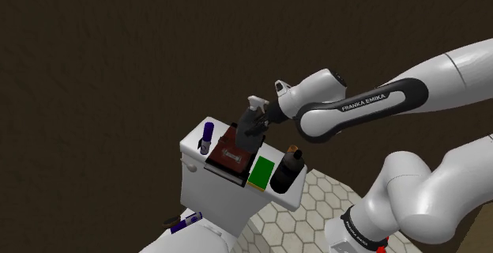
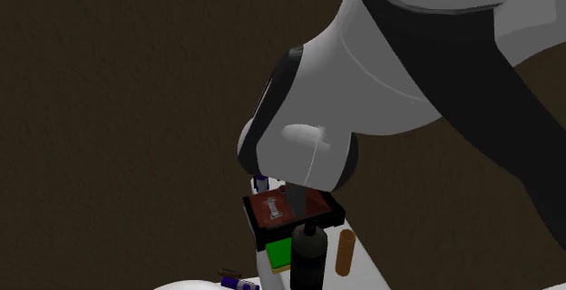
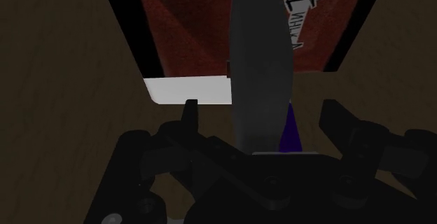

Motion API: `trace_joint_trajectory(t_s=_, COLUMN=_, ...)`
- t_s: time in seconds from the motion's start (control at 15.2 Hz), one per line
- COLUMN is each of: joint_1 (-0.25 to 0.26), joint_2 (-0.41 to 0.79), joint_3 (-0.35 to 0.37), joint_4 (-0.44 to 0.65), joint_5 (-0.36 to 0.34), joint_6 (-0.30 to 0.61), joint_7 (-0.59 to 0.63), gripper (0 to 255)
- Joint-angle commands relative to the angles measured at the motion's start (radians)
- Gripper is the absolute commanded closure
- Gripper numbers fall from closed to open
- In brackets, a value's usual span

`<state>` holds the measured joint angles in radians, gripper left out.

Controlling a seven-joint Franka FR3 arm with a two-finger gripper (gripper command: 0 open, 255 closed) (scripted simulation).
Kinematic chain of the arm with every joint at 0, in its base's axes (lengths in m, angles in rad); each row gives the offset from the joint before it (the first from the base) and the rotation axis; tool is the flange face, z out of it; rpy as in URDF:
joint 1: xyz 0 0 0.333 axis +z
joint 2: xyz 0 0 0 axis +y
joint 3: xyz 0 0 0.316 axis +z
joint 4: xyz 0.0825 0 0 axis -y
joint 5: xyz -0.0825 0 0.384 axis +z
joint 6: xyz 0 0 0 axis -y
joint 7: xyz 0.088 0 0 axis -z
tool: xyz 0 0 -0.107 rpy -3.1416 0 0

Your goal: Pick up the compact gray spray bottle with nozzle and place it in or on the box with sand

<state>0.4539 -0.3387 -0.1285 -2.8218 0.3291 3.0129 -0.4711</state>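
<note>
The grey spray bottle [image 3: 259, 61] stands upright between my gripper's [image 3: 262, 107] fingers [image 3: 190, 112]. The fingers stand apart, with a gap on each side of the bottle, so the gripper is open. In the shoulder view the bottle's pale nozzle [image 1: 257, 102] pokes up above the gripper [image 1: 251, 130], which hangs over the box with sand [image 1: 231, 156]. That box is a dark-rimmed tray of red-brown sand [image 3: 185, 26] on a white toilet tank [image 1: 193, 179]. In the second exterior view the bottle [image 2: 295, 199] hangs just over the box [image 2: 317, 214]; I cannot tell whether it touches the sand.
Beside the box on the tank lid stand a purple bottle [image 1: 207, 135], a green block [image 1: 261, 172], a black bottle [image 1: 287, 171] and a brown cylinder [image 2: 345, 254]. A small white figure [image 2: 275, 209] lies in the sand. Another purple item [image 1: 188, 223] lies lower down. Hexagon-tiled floor [image 1: 304, 212] spreads below.
</note>
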Motion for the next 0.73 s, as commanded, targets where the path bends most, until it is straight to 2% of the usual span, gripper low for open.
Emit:
trace_joint_trajectory(t_s=0.0, joint_1=-0.055, joint_2=-0.078, joint_3=0.039, joint_4=-0.016, joint_5=-0.040, joint_6=-0.065, joint_7=0.031, gripper=0)
trace_joint_trajectory(t_s=0.13, joint_1=-0.102, joint_2=-0.172, joint_3=0.069, joint_4=-0.030, joint_5=-0.072, joint_6=-0.148, joint_7=0.057, gripper=0)
trace_joint_trajectory(t_s=0.66, joint_1=-0.102, joint_2=-0.171, joint_3=0.068, joint_4=-0.030, joint_5=-0.072, joint_6=-0.147, joint_7=0.057, gripper=0)
